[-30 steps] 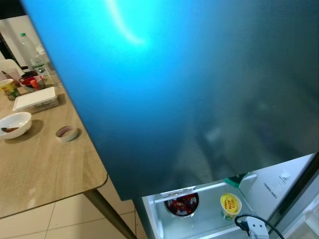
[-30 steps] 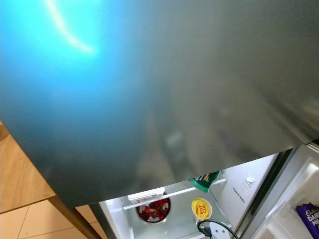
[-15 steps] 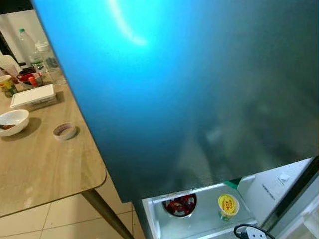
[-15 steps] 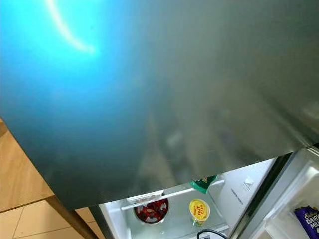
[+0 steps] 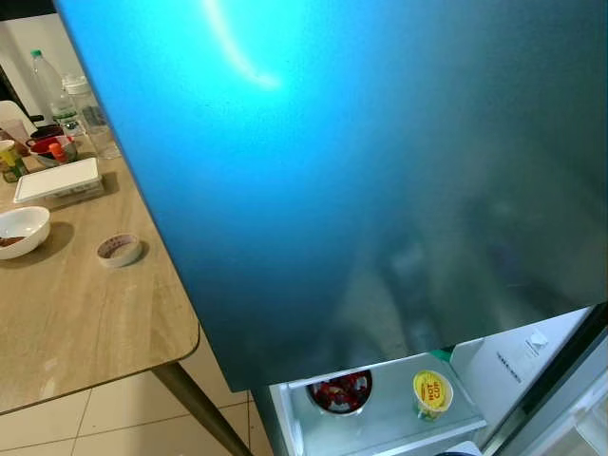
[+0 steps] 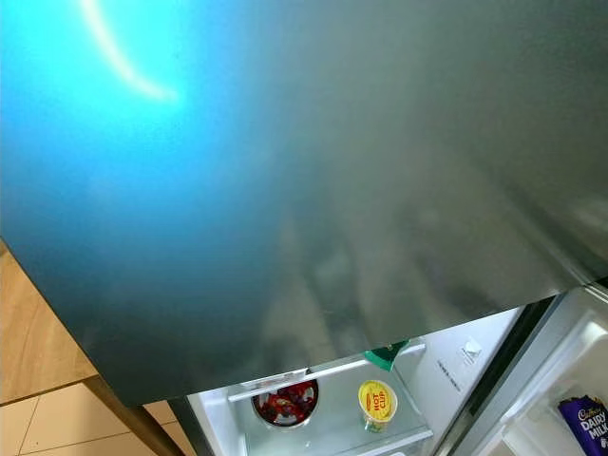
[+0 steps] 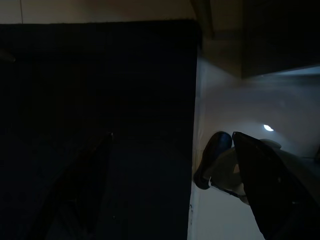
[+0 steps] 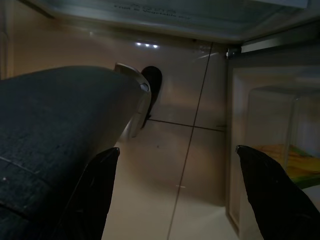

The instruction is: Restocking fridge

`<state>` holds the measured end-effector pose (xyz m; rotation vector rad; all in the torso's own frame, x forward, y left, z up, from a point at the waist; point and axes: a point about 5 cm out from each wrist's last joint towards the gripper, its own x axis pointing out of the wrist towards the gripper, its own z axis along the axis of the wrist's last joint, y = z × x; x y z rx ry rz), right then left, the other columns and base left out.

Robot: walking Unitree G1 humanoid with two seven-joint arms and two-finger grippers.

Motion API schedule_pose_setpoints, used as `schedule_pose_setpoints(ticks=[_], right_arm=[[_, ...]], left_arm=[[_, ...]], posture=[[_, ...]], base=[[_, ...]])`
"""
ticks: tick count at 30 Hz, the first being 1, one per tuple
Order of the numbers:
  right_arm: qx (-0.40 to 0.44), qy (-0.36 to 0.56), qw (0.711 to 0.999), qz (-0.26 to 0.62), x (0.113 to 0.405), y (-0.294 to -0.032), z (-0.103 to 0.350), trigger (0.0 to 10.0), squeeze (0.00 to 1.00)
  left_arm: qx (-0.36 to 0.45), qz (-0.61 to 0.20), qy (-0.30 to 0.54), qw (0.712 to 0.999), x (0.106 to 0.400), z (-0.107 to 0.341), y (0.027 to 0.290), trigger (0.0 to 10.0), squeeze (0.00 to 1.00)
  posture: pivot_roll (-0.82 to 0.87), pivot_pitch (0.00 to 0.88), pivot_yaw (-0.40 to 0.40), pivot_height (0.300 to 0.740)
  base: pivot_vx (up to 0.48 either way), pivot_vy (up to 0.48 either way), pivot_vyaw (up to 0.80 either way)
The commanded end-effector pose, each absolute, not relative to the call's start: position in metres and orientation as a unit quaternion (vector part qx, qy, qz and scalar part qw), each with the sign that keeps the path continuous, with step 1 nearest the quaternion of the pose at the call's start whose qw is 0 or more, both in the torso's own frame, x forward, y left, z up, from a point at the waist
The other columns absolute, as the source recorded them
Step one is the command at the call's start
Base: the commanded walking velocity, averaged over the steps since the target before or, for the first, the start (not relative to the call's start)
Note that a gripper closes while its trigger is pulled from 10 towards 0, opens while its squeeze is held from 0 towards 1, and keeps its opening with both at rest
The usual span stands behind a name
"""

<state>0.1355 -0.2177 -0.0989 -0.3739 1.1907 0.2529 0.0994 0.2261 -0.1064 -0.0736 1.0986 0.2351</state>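
Note:
A glossy dark upper fridge door (image 5: pixel 380 171) takes up most of the eye views. Below it the lit fridge compartment (image 5: pixel 380 427) stands open. On its shelf sit a bowl of red food (image 5: pixel 340 391), a yellow-lidded cup (image 5: pixel 430 390) and a green packet (image 6: pixel 385 355). A purple chocolate bar (image 6: pixel 589 423) stands in the door shelf at the right. My left gripper (image 7: pixel 175 200) hangs low in the dark, open and empty. My right gripper (image 8: pixel 180 200) is also open and empty, pointing down at the tiled floor (image 8: pixel 170 165) beside the fridge's bottom.
A wooden table (image 5: pixel 85 313) stands to the left with a white bowl (image 5: pixel 19 231), a roll of tape, a white box (image 5: pixel 57 180) and bottles (image 5: pixel 57 90). Its leg slants down next to the fridge. A dark cloth-covered shape (image 8: pixel 50 130) lies close to my right gripper.
The head camera has shifted slightly. The white part with a black cable at the bottom of the eye views has almost dropped out of the picture.

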Motion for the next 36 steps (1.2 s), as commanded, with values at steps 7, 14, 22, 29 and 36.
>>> schedule_pose_setpoints(ticks=[7, 14, 22, 29, 36], right_arm=[[-0.171, 0.564, 0.798, 0.125, 0.139, -0.208, -0.1, 10.0, 0.0], [-0.176, 0.555, 0.803, 0.124, 0.155, -0.208, -0.094, 10.0, 0.0], [-0.181, 0.558, 0.8, 0.126, 0.15, -0.207, -0.096, 10.0, 0.0], [-0.182, 0.559, 0.799, 0.128, 0.15, -0.207, -0.096, 10.0, 0.0], [-0.186, 0.558, 0.799, 0.128, 0.151, -0.21, -0.095, 10.0, 0.0]], left_arm=[[-0.036, 0.105, 0.533, 0.839, 0.096, -0.108, 0.226, 10.0, 0.0], [-0.04, 0.108, 0.53, 0.84, 0.104, -0.106, 0.227, 10.0, 0.0], [-0.049, 0.103, 0.544, 0.831, 0.097, -0.11, 0.217, 10.0, 0.0], [-0.053, 0.1, 0.551, 0.827, 0.093, -0.112, 0.212, 10.0, 0.0], [-0.055, 0.101, 0.55, 0.827, 0.093, -0.112, 0.211, 10.0, 0.0]], posture=[[-0.04, 0.0, 0.051, 0.74], [-0.04, 0.0, 0.046, 0.74], [-0.05, 0.0, 0.04, 0.74], [-0.05, 0.0, 0.029, 0.74], [-0.05, 0.0, 0.026, 0.74]], base=[[0.0, 0.0, 0.0], [-0.04, 0.0, 0.0], [-0.275, 0.0, 0.0], [-0.321, 0.0, 0.0], [-0.376, 0.0, 0.0]])
